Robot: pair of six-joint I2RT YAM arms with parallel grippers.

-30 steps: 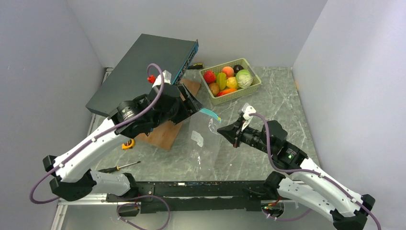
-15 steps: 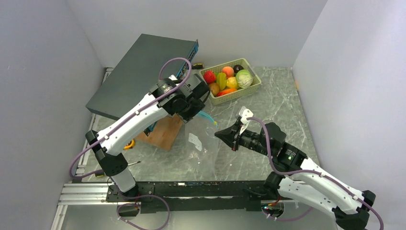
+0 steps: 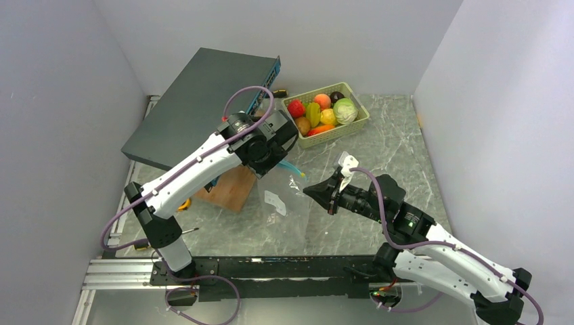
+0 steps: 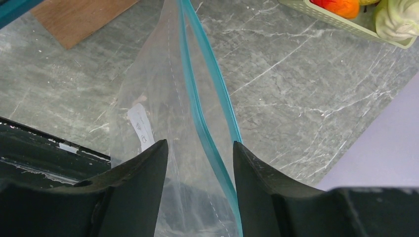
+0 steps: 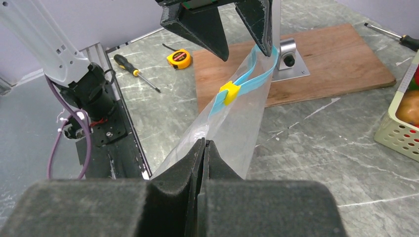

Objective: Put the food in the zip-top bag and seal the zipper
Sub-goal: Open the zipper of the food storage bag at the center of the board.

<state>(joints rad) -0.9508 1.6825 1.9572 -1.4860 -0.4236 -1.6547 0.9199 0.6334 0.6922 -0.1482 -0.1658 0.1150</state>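
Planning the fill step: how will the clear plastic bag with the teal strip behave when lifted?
Likely floppy: the clear plastic zip-top bag creases and sags between the right claw, shut on it, and the open left claw. Probably very light: a fingertip pinch seems enough to hold it up. Its teal-blue zipper strip seems slightly stiffer, running in a smooth curve.

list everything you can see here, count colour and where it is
bag: one, clear with teal mouth, held over the table
slider: one, yellow, on the bag's mouth
toy food: about eight, mixed colours, in the basket
basket: one, pale green, far side of table
box: one, dark grey, propped far left
board: one, wood, by the box
tape measure: one, yellow, beside the board
screwdrivers: two, dark-handled, either side of the board
left tool: one, black, open around bag mouth
right tool: one, black, shut on bag
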